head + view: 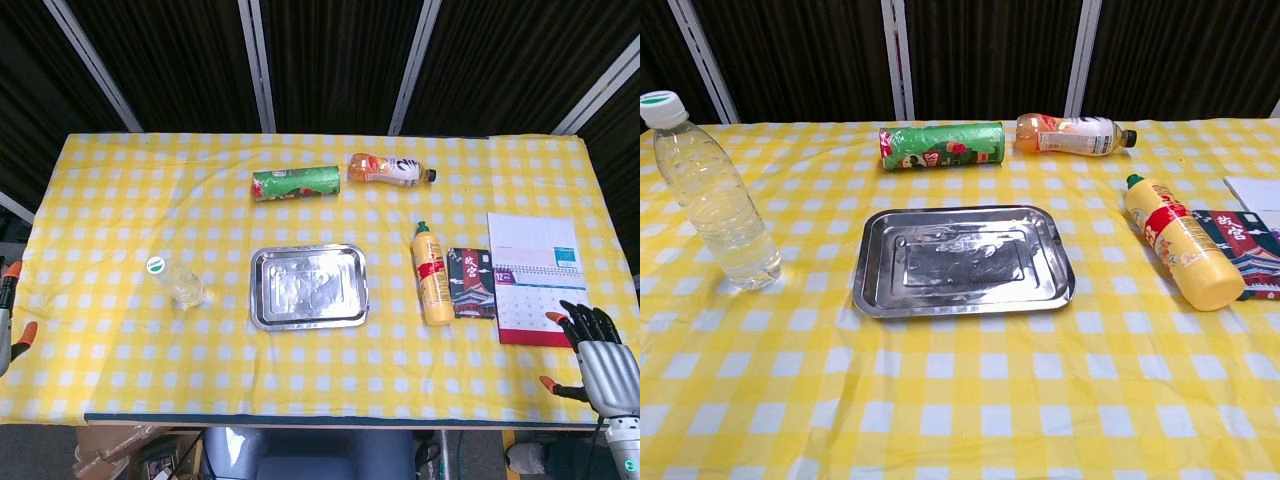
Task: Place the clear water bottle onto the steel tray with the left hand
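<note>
- Head view: the whole bench, covered in a yellow checked cloth, is seen from above. The clear water bottle is stood upright left of the steel tray, apart from it; nothing is carried on the tray.
- Only in this view are the robot hands seen. The right robot hand is held off the near right corner of the bench, fingers spread and nothing gripped.
- The left robot hand is cut off by the left edge; only orange-tipped fingers are shown, well apart from the bottle, and whether it is wide or narrow cannot be told.
- A calendar is shown fully here, with a dark booklet and a yellow squeeze bottle lying beside it.
- Behind the tray, a green chip can and an orange drink bottle are laid on their sides.
- Chest view: the water bottle is seen side-on, white-capped, near the left edge, and the tray is centred.
- The calendar is reduced to a white corner at the right edge, and the booklet is partly cropped.
</note>
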Controlling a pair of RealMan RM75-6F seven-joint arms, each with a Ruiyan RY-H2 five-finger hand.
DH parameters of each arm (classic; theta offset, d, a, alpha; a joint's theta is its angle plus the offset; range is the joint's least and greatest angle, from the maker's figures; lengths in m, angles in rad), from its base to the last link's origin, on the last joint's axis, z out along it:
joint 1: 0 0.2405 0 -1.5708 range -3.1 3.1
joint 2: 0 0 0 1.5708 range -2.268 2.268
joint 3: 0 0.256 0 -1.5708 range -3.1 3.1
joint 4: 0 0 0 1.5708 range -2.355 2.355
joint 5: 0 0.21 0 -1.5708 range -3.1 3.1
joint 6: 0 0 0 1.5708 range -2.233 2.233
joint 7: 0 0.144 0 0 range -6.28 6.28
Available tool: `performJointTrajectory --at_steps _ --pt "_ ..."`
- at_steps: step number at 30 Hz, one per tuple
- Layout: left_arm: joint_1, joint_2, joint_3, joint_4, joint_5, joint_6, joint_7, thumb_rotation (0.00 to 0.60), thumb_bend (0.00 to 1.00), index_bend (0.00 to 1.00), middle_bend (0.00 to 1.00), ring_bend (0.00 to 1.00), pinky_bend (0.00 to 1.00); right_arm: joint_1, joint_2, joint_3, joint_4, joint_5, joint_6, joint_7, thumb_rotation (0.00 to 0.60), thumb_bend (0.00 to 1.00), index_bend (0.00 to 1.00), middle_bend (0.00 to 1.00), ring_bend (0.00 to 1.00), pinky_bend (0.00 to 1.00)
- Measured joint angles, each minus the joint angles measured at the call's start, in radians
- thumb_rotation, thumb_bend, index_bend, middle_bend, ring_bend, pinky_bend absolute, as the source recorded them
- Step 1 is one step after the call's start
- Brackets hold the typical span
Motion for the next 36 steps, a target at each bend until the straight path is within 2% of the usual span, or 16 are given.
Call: performJointTrajectory --at_steps 3,12,22,25,31,33,36 --pt "0.014 0.012 0.002 -0.037 0.011 0.027 0.044 0.600 0.32 0.05 0.00 0.00 0.00 -0.001 -0.006 0.003 0.006 0.001 0.004 -0.010 0.600 0.16 0.20 0.10 0.06 0.05" --pt "0.025 0.023 0.002 -0.063 0.032 0.022 0.016 0.600 0.31 0.04 0.00 0.00 0.00 -0.010 0.000 -0.002 0.009 -0.005 0.012 -0.003 0.600 0.16 0.20 0.10 0.06 0.05" --pt "0.020 0.053 0.001 -0.076 0.035 -0.047 -0.168 0.600 0.21 0.03 0.00 0.00 0.00 -0.007 0.013 -0.007 0.003 -0.019 -0.008 0.053 0.600 0.16 0.20 0.10 0.06 0.05" --pt "0.010 0.058 0.003 -0.083 0.041 -0.086 -0.272 0.600 0.21 0.03 0.00 0.00 0.00 -0.005 0.015 -0.011 0.003 -0.027 -0.012 0.065 0.600 0.16 0.20 0.10 0.06 0.05" --pt "-0.036 0.058 0.002 -0.091 0.059 -0.213 -0.611 0.600 0.20 0.02 0.00 0.00 0.00 -0.002 0.025 -0.015 0.005 -0.028 -0.024 0.095 0.600 0.16 0.20 0.10 0.06 0.05" --pt "-0.069 0.049 -0.005 -0.084 0.062 -0.282 -0.728 0.600 0.20 0.02 0.00 0.00 0.00 -0.002 0.028 -0.015 0.004 -0.031 -0.024 0.103 0.600 0.16 0.20 0.10 0.06 0.05" --pt "-0.126 0.015 -0.016 -0.071 0.057 -0.394 -0.824 0.600 0.19 0.01 0.00 0.00 0.00 0.000 0.031 -0.017 0.002 -0.033 -0.033 0.111 0.600 0.16 0.20 0.10 0.06 0.05"
